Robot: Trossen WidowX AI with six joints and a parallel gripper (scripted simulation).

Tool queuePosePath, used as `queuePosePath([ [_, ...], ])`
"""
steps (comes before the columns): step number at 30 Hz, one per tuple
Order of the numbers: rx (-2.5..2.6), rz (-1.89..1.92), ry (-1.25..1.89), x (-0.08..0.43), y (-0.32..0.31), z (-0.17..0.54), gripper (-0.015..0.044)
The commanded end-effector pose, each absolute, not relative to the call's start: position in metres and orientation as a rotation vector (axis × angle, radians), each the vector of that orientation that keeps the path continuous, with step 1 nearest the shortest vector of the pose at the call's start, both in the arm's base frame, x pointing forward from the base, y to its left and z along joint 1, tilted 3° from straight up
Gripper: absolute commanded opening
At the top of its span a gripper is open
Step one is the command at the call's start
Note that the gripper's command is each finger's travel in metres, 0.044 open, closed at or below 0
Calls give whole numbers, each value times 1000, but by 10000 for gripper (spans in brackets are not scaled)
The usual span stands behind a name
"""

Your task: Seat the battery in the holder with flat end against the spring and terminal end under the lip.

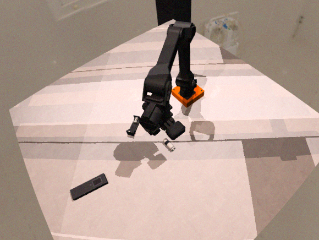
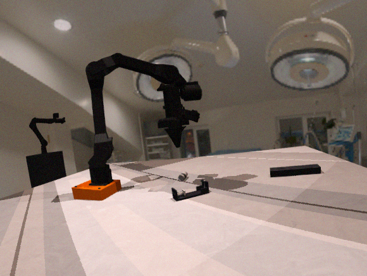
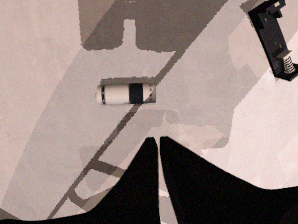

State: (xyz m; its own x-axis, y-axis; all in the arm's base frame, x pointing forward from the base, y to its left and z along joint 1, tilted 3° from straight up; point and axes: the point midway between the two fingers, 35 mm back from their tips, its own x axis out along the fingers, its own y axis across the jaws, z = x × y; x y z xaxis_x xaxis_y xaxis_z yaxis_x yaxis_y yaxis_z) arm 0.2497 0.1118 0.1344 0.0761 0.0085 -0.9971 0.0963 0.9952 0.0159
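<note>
The white battery with a dark band lies on its side on the table. In the wrist view its small terminal nub points left, the banded end right. The black holder stands apart from it and is empty, with its coiled spring at one end and the raised lip end opposite. My gripper is shut with nothing held, only a thin gap between the fingertips. It hangs well above the table, touching neither. The fingertips are hard to make out in the top view.
A long black box-like object lies on the table, away from the battery and holder. The arm's orange base sits at the other side. Shadows of the arm fall on the table around the battery.
</note>
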Motion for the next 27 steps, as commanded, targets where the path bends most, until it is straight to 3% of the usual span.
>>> queuePosePath([
  [1, -22, 33, 1494, 251, 114, 129, 79],
  [7, -503, 476, 1439, 254, 121, 104, 232],
  [16, -1151, 1075, 1202, 255, 131, 71, 232],
  [27, -1163, 1087, 1196, 255, 131, 70, 232],
])
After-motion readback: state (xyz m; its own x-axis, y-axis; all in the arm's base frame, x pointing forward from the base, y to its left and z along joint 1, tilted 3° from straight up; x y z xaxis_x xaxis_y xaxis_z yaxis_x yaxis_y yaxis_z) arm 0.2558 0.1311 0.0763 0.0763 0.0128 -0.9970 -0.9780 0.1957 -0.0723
